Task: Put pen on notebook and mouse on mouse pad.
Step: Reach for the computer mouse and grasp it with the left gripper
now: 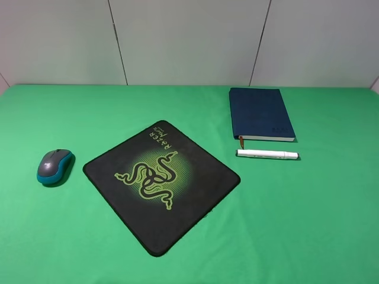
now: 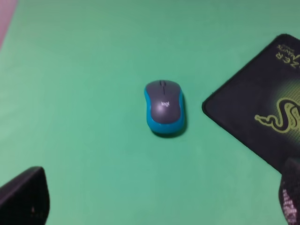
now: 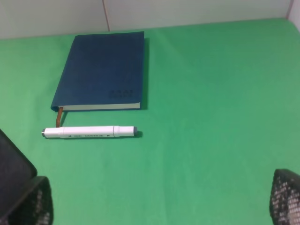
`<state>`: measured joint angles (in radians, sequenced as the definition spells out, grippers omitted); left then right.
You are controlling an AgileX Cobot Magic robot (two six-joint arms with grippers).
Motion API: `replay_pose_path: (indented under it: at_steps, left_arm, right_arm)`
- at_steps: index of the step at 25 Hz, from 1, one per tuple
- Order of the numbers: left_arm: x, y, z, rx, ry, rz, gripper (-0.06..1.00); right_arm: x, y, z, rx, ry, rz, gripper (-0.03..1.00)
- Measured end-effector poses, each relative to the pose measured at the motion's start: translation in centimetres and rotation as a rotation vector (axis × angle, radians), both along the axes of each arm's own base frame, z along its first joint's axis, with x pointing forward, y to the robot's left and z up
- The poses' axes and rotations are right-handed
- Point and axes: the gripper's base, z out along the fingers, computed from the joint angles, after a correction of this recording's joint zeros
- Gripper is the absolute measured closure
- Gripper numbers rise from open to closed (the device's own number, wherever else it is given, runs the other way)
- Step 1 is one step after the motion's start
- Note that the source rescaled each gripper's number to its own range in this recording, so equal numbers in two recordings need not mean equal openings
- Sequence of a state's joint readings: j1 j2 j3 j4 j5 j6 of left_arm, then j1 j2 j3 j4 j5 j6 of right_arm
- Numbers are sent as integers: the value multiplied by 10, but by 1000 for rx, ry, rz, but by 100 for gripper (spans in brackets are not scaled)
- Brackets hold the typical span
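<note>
The mouse (image 1: 55,165), dark grey on top with teal sides, lies on the green cloth left of the black mouse pad (image 1: 161,184) with its green snake logo. The navy notebook (image 1: 260,113) lies flat at the back right, and the white pen (image 1: 267,154) rests on the cloth just in front of it, parallel to its near edge. Neither arm shows in the exterior view. In the left wrist view the left gripper (image 2: 157,204) hangs open, well short of the mouse (image 2: 164,108). The right gripper (image 3: 157,201) is open too, short of the pen (image 3: 89,131) and notebook (image 3: 101,70).
A green cloth (image 1: 308,213) covers the whole table. A pale panelled wall (image 1: 189,41) stands behind its far edge. A corner of the mouse pad (image 2: 253,117) lies close beside the mouse in the left wrist view.
</note>
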<state>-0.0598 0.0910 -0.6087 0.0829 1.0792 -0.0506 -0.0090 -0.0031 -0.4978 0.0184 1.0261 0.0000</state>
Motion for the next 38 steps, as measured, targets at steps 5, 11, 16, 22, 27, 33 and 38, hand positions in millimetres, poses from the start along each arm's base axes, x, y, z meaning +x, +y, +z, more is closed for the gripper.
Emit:
replay_pose_path:
  at_steps: [5,11,16,22,27,33,38]
  left_arm:
    - [21,0,33,38,79,-10,-6]
    - [63,-3,61,42,188,-11,-6]
    - [97,-5,59,-5,318,39,-6]
    - [136,-7,41,-25,489,82,-6]
    - [174,-8,24,-5,601,93,-6]
    - [213,-9,-4,22,675,103,-6]
    - [243,-11,-31,26,724,98,-6]
  right_arm:
    - [0,0,0,0,0,0,-3]
    - [0,0,0,0,0,0,-3]
    - [0,0,0,0,0,0,-3]
    - [0,0,0,0,0,0,-3]
    - [0,0,0,0,0,0,-3]
    - [0,0,0,0,0,0,-3]
    - [0,0,0,0,0,0,-3]
